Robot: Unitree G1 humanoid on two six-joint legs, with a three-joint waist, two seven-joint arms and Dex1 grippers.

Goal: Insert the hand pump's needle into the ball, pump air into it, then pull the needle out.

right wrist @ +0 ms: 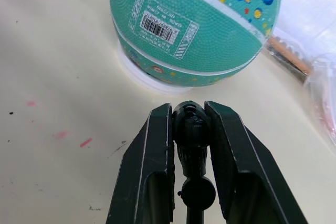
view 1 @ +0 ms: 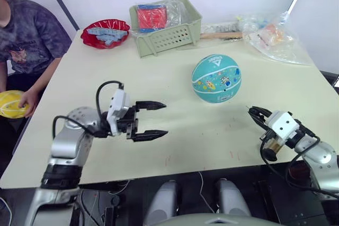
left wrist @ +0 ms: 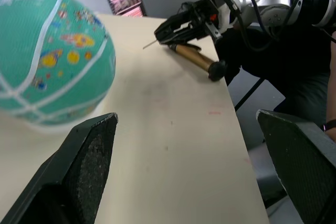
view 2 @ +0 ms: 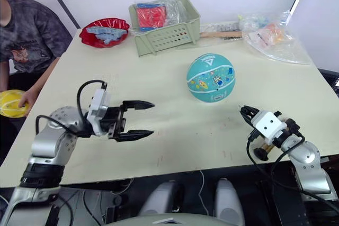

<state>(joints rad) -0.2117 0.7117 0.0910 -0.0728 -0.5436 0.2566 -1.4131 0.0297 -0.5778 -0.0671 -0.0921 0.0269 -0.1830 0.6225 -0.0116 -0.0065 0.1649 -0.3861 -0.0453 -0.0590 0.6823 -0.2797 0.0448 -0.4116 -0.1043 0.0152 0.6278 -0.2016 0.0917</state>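
The ball [view 1: 216,78] rests on a white ring on the bench [view 1: 159,93], right of centre, its valve hole and barcode facing the right tool [right wrist: 189,124]. That tool is clamped on the black fitting of the needle [left wrist: 150,44], whose thin pin points toward the ball but stays apart from it. The pump [left wrist: 197,59] lies under the right tool at the bench's near right edge; in the eye views just its black end cap is plain, the hose mixed with the arm's cables. The left tool [view 1: 150,120] hovers with fingers spread wide, nothing between them, well left of the ball.
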